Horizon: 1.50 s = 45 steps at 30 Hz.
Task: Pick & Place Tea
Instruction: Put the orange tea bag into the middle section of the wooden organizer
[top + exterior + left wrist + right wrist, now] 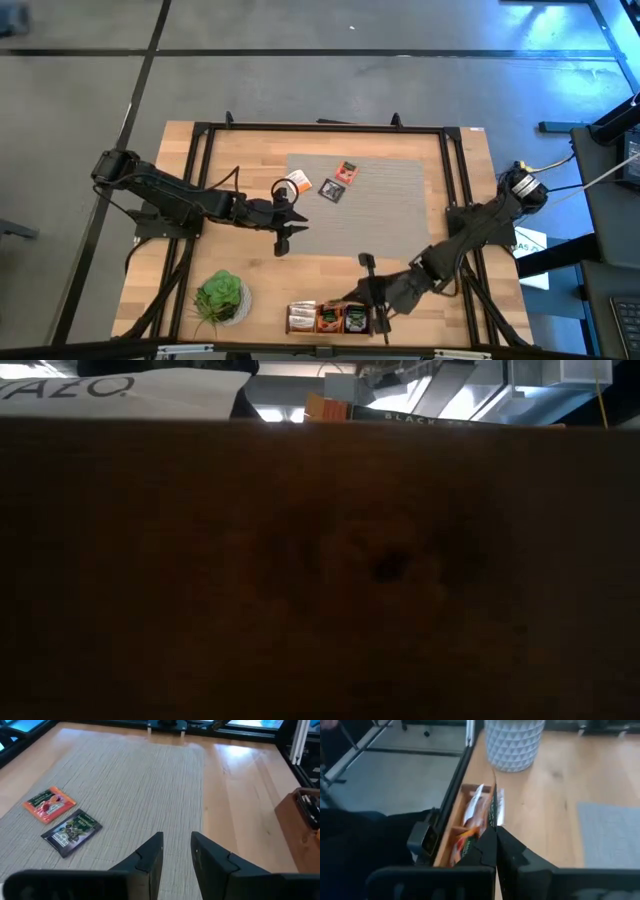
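High view: right gripper [372, 305] at the wooden tea box [330, 318] on the table's near edge, fingers pinching a sachet [492, 810] upright over it. Left gripper [283, 215] hovers at the grey mat's [400, 200] left edge, fingers slightly spread, empty. Orange sachet [347, 171] and black sachet [331, 190] lie side by side on the mat.

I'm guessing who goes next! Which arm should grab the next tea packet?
Probably left. The left gripper is open over the mat, close to the orange sachet and dark sachet. The right gripper is at the box, shut on another sachet.
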### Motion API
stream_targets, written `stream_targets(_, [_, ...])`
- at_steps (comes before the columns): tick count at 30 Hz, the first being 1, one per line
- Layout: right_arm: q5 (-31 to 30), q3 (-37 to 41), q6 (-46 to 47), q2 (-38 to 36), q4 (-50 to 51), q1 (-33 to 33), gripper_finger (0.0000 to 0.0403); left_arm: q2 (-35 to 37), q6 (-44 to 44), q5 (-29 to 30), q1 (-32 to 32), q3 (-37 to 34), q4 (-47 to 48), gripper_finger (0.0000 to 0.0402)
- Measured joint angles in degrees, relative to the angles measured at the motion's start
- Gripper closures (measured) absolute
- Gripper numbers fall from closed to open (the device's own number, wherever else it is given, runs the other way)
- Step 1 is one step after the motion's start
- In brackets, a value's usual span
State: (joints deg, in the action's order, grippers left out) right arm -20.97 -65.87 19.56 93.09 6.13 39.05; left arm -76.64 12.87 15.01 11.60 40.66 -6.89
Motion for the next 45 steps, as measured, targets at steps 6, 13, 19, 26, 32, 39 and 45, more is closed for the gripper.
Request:
stream_targets(6, [-0.02, -1.88, -0.06, 4.12, -0.16, 2.08, 0.0402, 0.0, -0.03, 0.32, -0.04, -0.02, -0.72, 0.0306])
stream_targets(13, [-0.02, -4.9, 1.54, 7.66, -0.18, 3.29, 0.0402, 0.0, -0.12, 0.32, -0.05, -0.02, -0.87, 0.0305])
stream_targets(19, [-3.76, -5.98, 7.43, 11.08, -0.28, 3.76, 0.0402, 0.0, -0.12, 0.36, -0.07, -0.02, -0.7, 0.0306])
stream_targets(26, [-5.09, -5.98, 13.2, 14.36, -0.3, 3.97, 0.0401, 0.0, -0.12, 0.36, -0.07, -0.02, -0.63, 0.0302])
stream_targets(32, [-6.1, -5.98, 13.28, 17.56, -1.89, 4.02, 0.0401, 0.0, -0.14, 0.36, -0.07, -0.02, -0.6, 0.0305])
stream_targets(39, [-5.99, -5.96, 13.57, 19.34, -3.84, 4.26, 0.04, 0.0, -0.14, 0.88, -0.07, -0.02, -0.61, 0.0306])
stream_targets(45, [-5.52, -5.96, 14.92, 19.69, -3.42, 5.1, 0.04, 0.0, -0.14, 0.97, -0.07, -0.02, -0.62, 0.0304])
